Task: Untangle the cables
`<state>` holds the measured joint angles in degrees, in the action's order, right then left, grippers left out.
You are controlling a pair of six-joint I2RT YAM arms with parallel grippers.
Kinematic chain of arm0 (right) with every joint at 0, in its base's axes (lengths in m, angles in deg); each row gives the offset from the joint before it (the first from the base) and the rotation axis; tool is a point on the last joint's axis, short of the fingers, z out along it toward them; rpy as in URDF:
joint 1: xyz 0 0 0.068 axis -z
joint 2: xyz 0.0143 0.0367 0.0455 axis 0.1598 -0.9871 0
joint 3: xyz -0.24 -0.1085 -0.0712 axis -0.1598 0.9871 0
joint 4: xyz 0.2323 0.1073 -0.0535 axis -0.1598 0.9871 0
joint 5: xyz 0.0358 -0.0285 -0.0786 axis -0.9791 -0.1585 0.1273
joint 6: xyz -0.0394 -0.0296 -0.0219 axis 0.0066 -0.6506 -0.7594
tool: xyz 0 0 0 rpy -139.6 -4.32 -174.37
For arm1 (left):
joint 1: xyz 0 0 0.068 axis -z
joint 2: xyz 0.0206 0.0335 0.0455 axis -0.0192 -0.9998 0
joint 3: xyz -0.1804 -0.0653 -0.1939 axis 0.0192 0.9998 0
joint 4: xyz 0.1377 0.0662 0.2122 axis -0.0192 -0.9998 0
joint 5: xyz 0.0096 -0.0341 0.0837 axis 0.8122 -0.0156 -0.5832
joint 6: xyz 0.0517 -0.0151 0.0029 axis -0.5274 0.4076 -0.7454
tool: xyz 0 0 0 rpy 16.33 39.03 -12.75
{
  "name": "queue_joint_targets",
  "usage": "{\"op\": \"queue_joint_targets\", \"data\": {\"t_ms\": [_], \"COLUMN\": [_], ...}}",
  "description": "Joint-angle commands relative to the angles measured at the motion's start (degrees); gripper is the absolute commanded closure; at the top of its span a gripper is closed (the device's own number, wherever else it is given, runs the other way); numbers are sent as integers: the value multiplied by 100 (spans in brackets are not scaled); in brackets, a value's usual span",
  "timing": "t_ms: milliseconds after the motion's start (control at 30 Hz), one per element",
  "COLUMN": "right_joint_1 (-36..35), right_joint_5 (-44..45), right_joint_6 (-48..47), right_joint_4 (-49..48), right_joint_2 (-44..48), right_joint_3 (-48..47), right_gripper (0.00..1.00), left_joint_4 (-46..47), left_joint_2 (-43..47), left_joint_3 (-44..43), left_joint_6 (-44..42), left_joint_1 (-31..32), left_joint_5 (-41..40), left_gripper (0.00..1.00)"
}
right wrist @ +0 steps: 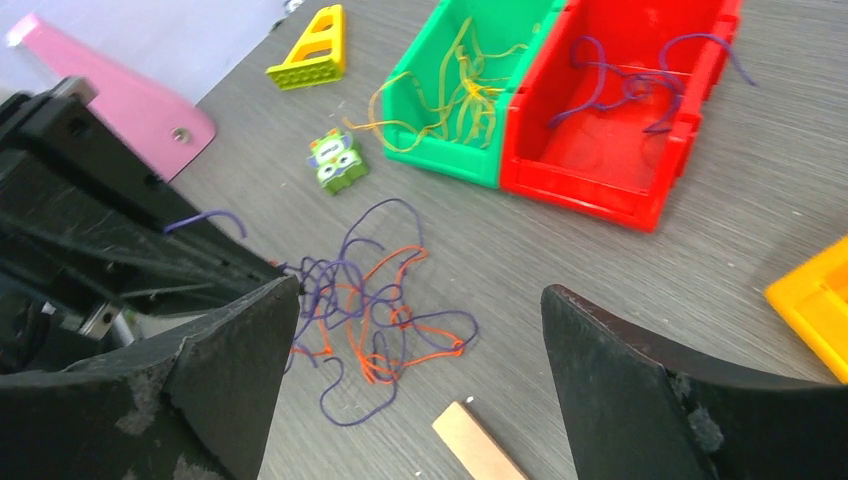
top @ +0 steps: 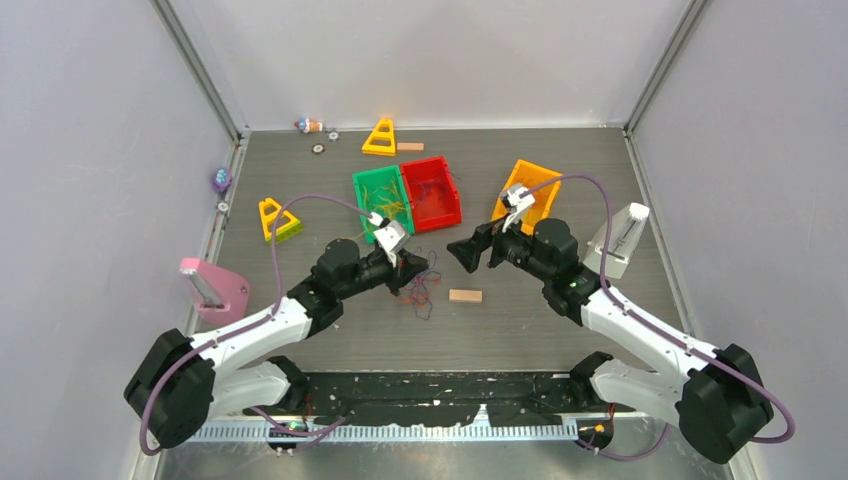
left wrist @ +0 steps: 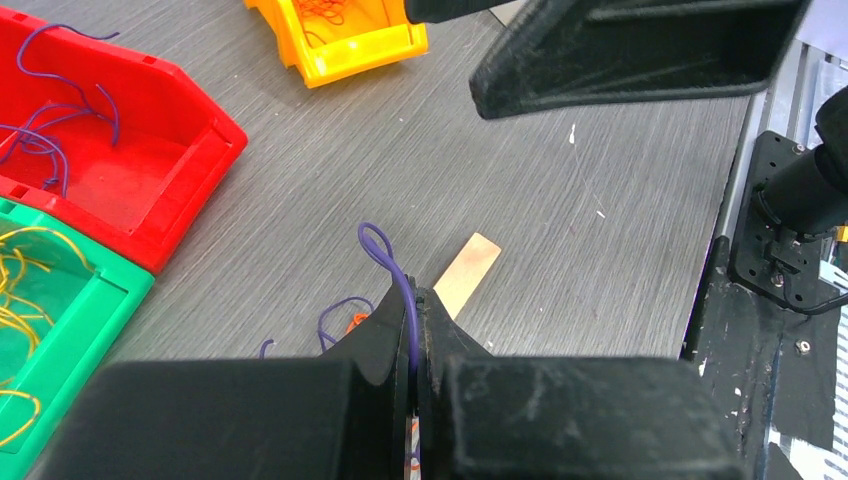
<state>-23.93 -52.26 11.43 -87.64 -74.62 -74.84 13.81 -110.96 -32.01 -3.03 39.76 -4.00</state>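
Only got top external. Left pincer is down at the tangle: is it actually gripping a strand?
Observer: Yes. The left wrist view shows the left pincer shut on one purple cable, with its loop sticking out past the tips.
Operator: Right side?
Observer: The right pincer is wide open and holds nothing. In its wrist view the tangle lies on the table between its fingers.
Operator: Which colours are in that pile?
Observer: Purple and orange strands, interlaced. I see no yellow in it.
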Motion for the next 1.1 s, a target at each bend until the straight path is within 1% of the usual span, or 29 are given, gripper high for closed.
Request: {"op": "queue_joint_targets", "data": {"t_ms": [0, 67, 133, 200, 333, 467, 567, 700, 767, 900, 1000, 1067], "right_joint_1": [-55, -236, -556, -686, -776, -848, -897, -905, -906, -906, -906, -906], "right_joint_5": [-988, -1078, -992, -869, -861, -1083, -1115, -913, -860, -737, -680, -715], "right_joint_6": [-397, -584, -809, -896, -918, -1007, -1015, -1138, -1163, -1137, -1086, -1052], "right_joint_4": [-624, -792, -916, -1132, -1525, -1748, -1904, -1743, -1720, -1810, -2005, -2095], "right_joint_2": [-120, -351, -549, -753, -996, -1208, -1317, -1480, -1459, -1245, -1076, -1067], "right_joint_3": [55, 81, 70, 94, 173, 168, 145, 85, 143, 495, 866, 980], "right_gripper": [5, 5, 4, 3, 1, 0, 3, 5, 5, 1, 4, 4], "left_joint_4": [370, 376, 374, 379, 374, 383, 395, 480, 491, 398, 350, 419], "left_joint_2": [58, 36, 33, 55, 110, 100, 110, 215, 272, 287, 297, 318], "left_joint_3": [11, 6, 6, 18, 39, 35, 41, 111, 145, 131, 119, 151], "left_joint_6": [-88, -83, -83, -83, -84, -66, -58, -58, -47, -23, -4, 9], "left_joint_1": [1, 3, 1, 6, 1, 1, 1, 3, 3, 1, 1, 1], "left_joint_5": [164, 193, 187, 174, 150, 184, 204, 179, 75, -221, -301, -217], "left_gripper": [100, 100, 100, 100, 100, 100, 100, 100, 100, 100, 100, 100]}}
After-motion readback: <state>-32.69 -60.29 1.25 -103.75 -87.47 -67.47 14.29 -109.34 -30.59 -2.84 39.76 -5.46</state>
